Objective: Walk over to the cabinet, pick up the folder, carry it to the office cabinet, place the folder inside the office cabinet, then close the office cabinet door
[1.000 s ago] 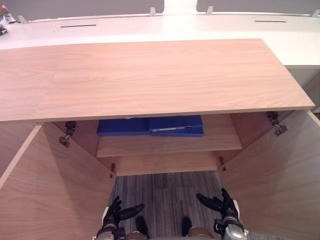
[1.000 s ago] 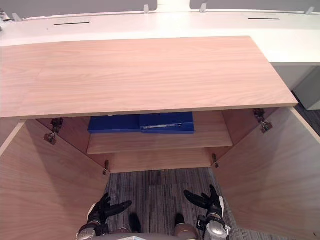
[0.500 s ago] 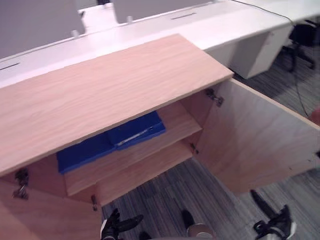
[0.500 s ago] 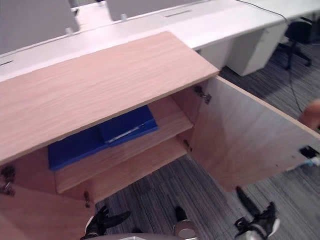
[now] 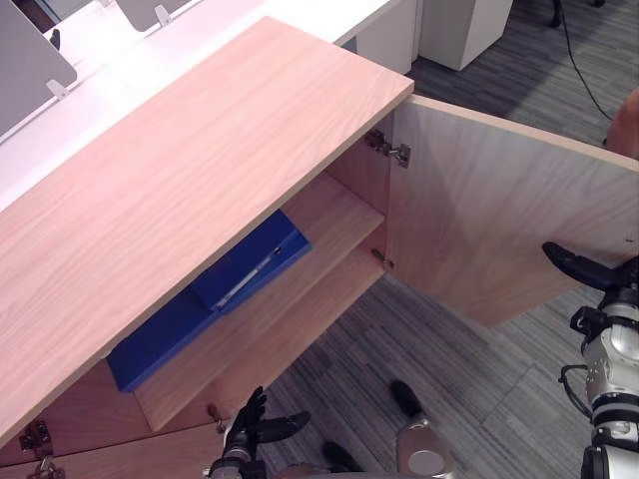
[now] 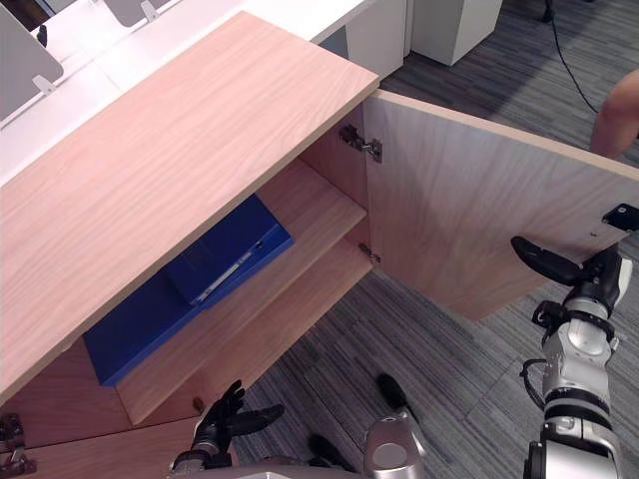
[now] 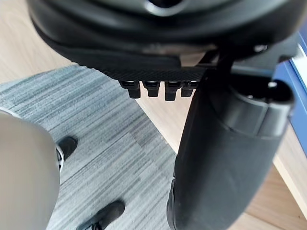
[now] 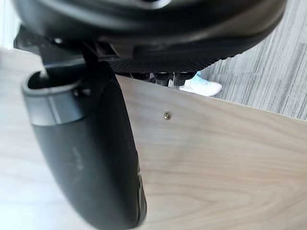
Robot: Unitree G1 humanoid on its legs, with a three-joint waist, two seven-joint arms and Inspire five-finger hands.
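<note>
Grey striped carpet (image 5: 479, 369) covers the floor, and a long white desk (image 5: 120, 45) runs behind the office cabinet (image 5: 180, 190). The cabinet's right door (image 5: 479, 210) stands wide open. On the upper shelf (image 5: 329, 225) inside lies the blue folder (image 6: 225, 261), flat, atop a second blue one. The right hand (image 6: 584, 274) rests against the door's inner face at its outer edge; it is open, not gripping. The left hand (image 5: 250, 424) hangs low over the carpet, loosely spread, holding nothing. A person's leg (image 6: 614, 115) shows beyond the door.
</note>
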